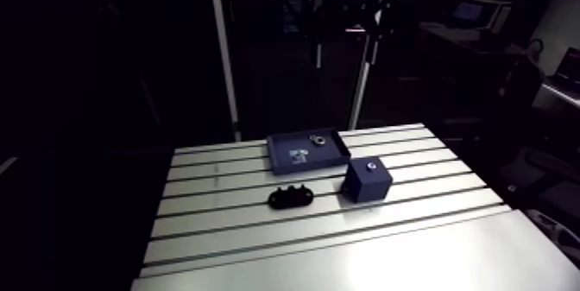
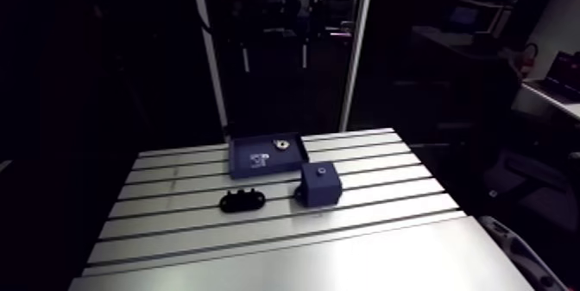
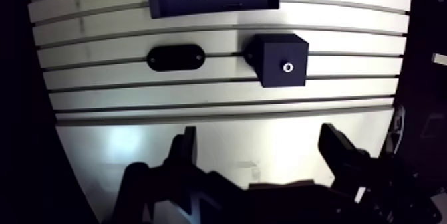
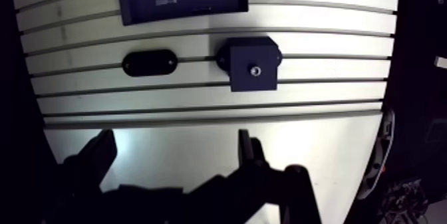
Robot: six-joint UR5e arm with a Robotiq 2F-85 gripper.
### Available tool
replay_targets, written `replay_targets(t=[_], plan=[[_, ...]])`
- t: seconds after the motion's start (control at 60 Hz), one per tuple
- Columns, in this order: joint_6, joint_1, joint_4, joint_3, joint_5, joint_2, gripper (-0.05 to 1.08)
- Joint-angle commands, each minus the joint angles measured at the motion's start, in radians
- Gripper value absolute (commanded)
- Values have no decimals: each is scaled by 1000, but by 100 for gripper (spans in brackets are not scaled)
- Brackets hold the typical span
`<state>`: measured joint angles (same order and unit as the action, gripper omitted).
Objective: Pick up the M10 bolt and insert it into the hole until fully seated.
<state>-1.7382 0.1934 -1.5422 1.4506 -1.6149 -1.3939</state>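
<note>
A dark blue block [image 3: 279, 59] stands on the slotted table, with a small metal bolt standing up from its top face. Beyond it lies a shallow dark blue tray [image 1: 285, 158] holding a small metallic round part [image 1: 318, 140] beside a white label [image 1: 299, 154]. In the wrist view my gripper [image 3: 261, 148] hangs high over the plain front strip of the table, well short of the block. Its two dark fingers [image 3: 183, 150] are spread wide with nothing between them. The arm view does not show the gripper.
A black oval piece [image 3: 175, 57] lies on the table beside the block, on the same slot line. The table's right edge [image 1: 483, 173] runs well away from the block. Pale upright posts [image 1: 226, 53] stand behind the tray.
</note>
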Motion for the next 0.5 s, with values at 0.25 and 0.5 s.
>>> replay_targets(t=[0.25, 0.5], plan=[[104, -107, 79, -91, 3, -4, 1], [104, -123, 114, -110, -1, -1, 1]])
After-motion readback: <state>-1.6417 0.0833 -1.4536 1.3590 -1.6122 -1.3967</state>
